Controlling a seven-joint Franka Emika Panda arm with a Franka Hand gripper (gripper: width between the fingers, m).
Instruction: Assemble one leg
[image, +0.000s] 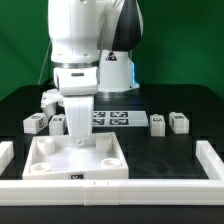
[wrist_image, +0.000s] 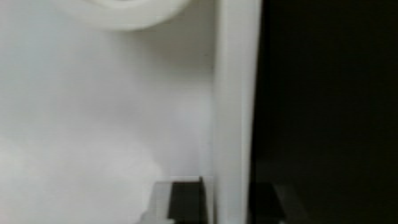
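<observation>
Several white legs (image: 179, 122) dot a black table (image: 200, 105); green backdrop (image: 25, 40) behind.

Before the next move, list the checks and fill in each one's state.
1. Pincer open or shut: nearly shut.
2. Leg in the pincer: none.
3. Loose legs in sight: ok; the far-right leg, the neighbour leg and the far-left leg lie apart from the panel.
4. Panel flat, sockets up: ok.
5. Marker board in sight: ok.
</observation>
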